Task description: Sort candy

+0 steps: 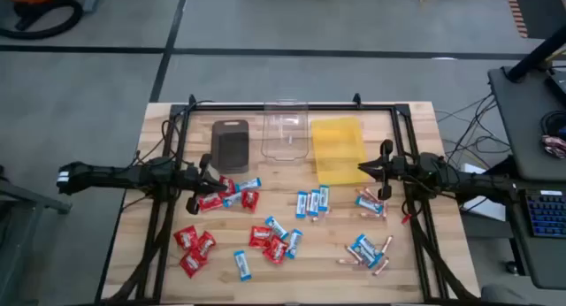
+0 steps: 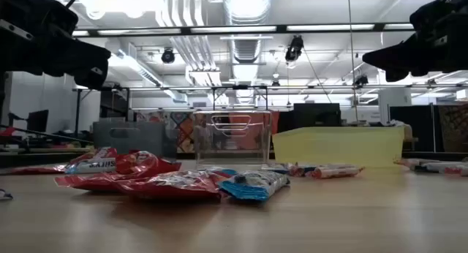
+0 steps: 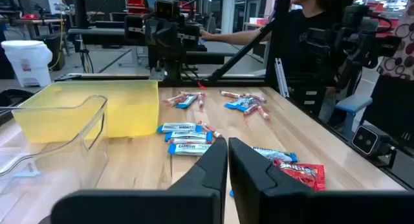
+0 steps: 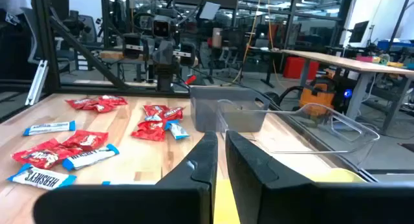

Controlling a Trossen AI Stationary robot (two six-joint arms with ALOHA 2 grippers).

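Observation:
The candy lies loose on the wooden table (image 1: 159, 253): red packets (image 1: 196, 247) at the near left and middle, blue-and-white bars (image 1: 311, 202) in the middle, and pinkish-copper sticks (image 1: 371, 204) at the right. My left gripper (image 1: 205, 171) hangs shut above the table, over the red packets next to the dark tray (image 1: 232, 147). My right gripper (image 1: 363, 169) hangs shut over the yellow tray's (image 1: 338, 149) near right corner. Both hold nothing; in the wrist views their fingers (image 3: 228, 153) (image 4: 220, 146) stand together, high over the candy.
Three trays stand in a row at the table's far side: dark, clear (image 1: 285, 136) and yellow. A black frame (image 1: 292, 105) runs round the table's edges. A person (image 3: 317, 30) sits beyond the table's right side.

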